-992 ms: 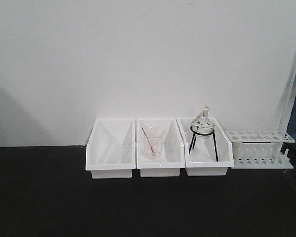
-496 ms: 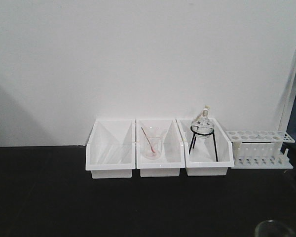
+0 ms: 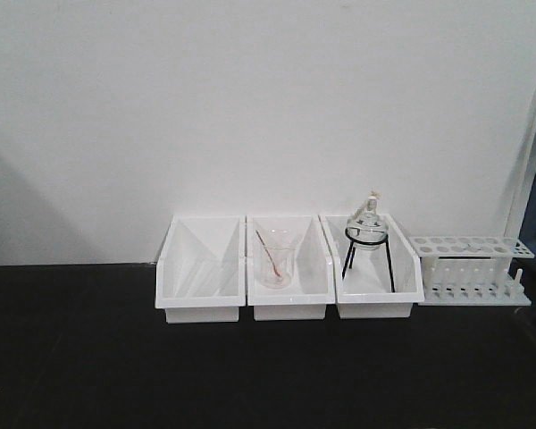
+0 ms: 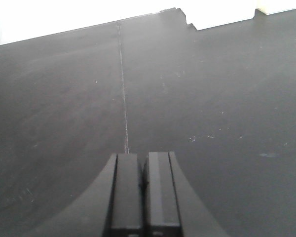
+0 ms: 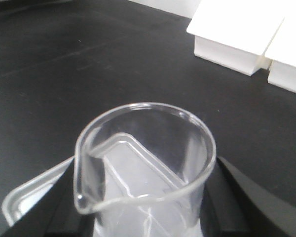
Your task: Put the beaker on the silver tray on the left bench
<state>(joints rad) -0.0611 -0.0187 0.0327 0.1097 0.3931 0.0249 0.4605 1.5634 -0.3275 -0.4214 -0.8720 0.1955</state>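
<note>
The beaker [image 5: 148,148], small and of clear glass with a pouring lip at its left, fills the right wrist view. My right gripper [image 5: 145,207] is shut on it, with a dark finger [image 5: 234,197] on each side. Under it, seen past its left side and through the glass, lies the silver tray [image 5: 22,200] on the black bench. The beaker's base is hidden, so I cannot tell whether it touches the tray. My left gripper [image 4: 143,170] hangs over bare black bench, shut on nothing. Neither gripper nor the beaker shows in the front view.
Three white bins [image 3: 288,281] stand in a row against the wall. The middle one holds a clear beaker with a pinkish rod [image 3: 275,259], the right one a round flask on a black tripod [image 3: 367,237]. A white test-tube rack [image 3: 469,268] stands at the far right. White bin corners [image 5: 237,34] lie beyond the tray.
Half a second ago the beaker's rim showed at the bottom right of the front view. It has dropped out of that view now. The bins and rack have not moved.
</note>
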